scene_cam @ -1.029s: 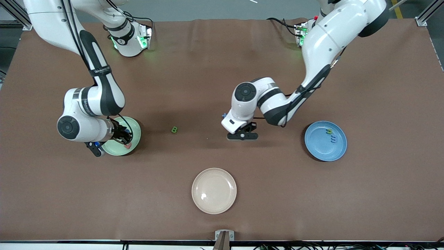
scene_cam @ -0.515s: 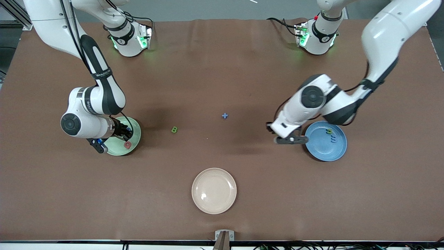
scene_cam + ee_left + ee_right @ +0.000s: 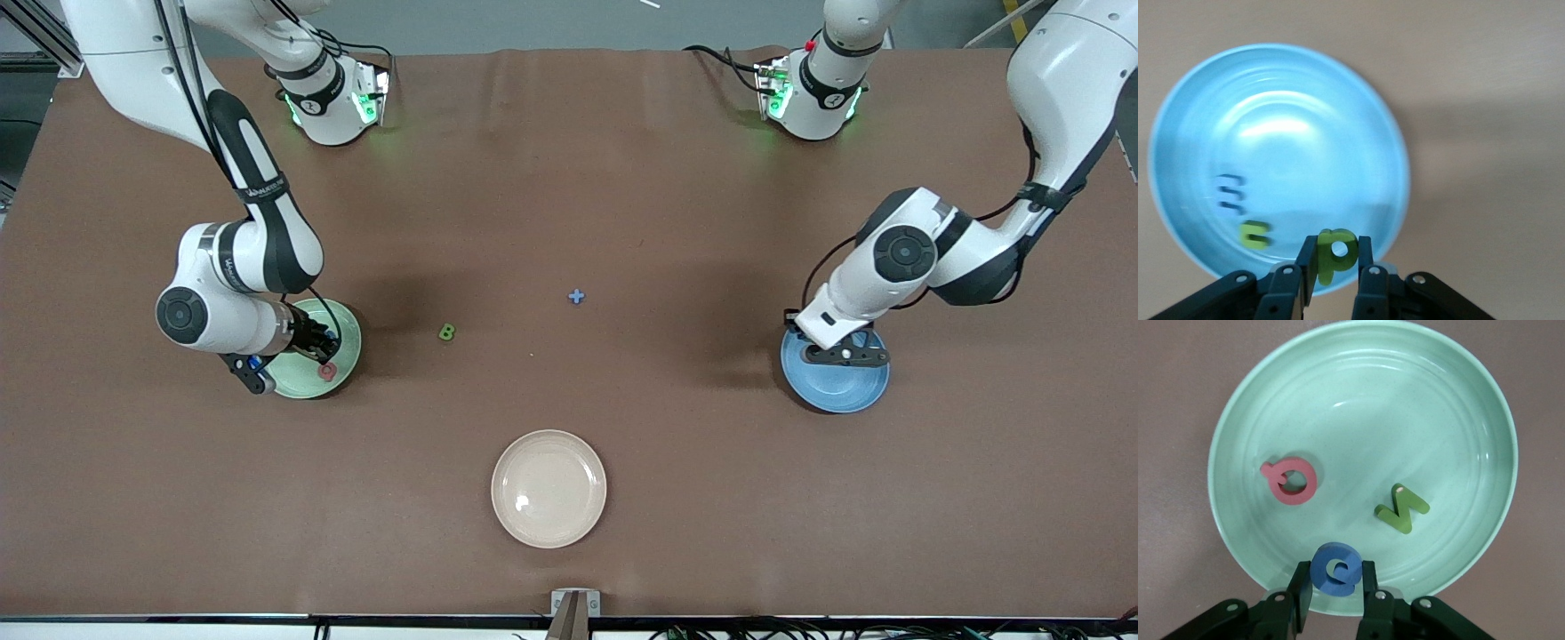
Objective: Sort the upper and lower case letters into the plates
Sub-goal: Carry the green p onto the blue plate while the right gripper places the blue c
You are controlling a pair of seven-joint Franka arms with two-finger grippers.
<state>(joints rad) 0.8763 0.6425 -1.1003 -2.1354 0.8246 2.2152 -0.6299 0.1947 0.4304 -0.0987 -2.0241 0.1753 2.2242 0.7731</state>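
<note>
My left gripper [image 3: 845, 356] is over the blue plate [image 3: 836, 396], shut on a green letter p [image 3: 1335, 252]. In the left wrist view the blue plate [image 3: 1291, 120] holds a blue letter [image 3: 1229, 192] and a green letter [image 3: 1255, 233]. My right gripper [image 3: 327, 342] is over the pale green plate [image 3: 298, 382], shut on a blue round letter [image 3: 1336, 570]. That plate [image 3: 1358, 407] holds a red letter Q [image 3: 1293, 480] and a green letter [image 3: 1402, 509]. A green letter B [image 3: 447, 332] and a small blue cross-shaped letter [image 3: 576, 297] lie on the table between the plates.
A cream-beige plate [image 3: 548, 488] sits nearer the front camera, midway between the two plates. The brown mat [image 3: 569, 178] covers the whole table. The two arm bases stand at the table's edge farthest from the camera.
My left arm swung from the table's middle toward its own end and now hangs over the blue plate, uncovering the blue cross-shaped letter. My right gripper barely shifted over the pale green plate.
</note>
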